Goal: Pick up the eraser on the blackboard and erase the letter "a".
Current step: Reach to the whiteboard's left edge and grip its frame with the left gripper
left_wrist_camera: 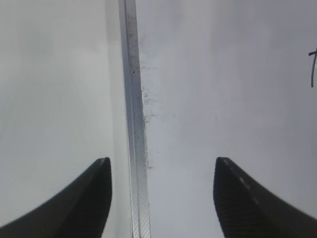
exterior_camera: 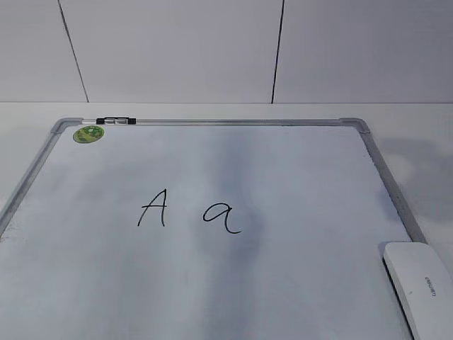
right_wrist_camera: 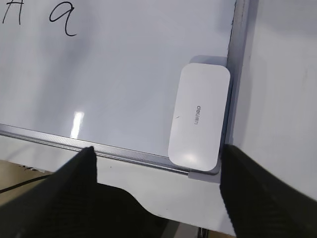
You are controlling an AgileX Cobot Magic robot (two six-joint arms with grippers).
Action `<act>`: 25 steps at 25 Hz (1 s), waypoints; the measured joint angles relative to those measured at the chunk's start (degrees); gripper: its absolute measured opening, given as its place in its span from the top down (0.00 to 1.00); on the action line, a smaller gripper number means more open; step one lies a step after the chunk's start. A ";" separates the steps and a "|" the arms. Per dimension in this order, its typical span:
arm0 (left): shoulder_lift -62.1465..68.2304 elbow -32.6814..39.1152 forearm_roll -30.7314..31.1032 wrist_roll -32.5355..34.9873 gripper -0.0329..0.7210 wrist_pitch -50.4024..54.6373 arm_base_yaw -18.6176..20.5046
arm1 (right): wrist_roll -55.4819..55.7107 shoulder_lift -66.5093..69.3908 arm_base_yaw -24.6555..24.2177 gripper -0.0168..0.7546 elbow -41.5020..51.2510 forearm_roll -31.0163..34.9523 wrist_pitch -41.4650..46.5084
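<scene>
The white eraser lies on the near right corner of the blackboard, against its grey frame; it also shows in the right wrist view. The lowercase letter "a" is written near the board's middle, right of a capital "A"; the lowercase letter also shows in the right wrist view. My right gripper is open and empty, above the board's near edge, just short of the eraser. My left gripper is open and empty, straddling the board's left frame rail. Neither gripper shows in the exterior view.
A black-and-silver marker lies on the far frame rail, next to a round green sticker. The board rests on a white table with a white wall behind. The table's front edge runs below the board in the right wrist view.
</scene>
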 joint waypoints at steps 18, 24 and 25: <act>8.63 -10.39 0.11 0.00 0.31 4.13 0.00 | -1.03 5.53 0.00 0.21 -0.45 7.94 -0.11; 10.34 -10.39 0.32 0.00 0.31 4.22 0.00 | -2.12 6.28 0.97 0.21 -0.45 13.93 -0.19; 10.44 -10.39 0.32 0.00 0.31 4.22 0.00 | -2.10 6.32 1.77 0.21 -0.45 14.18 -0.23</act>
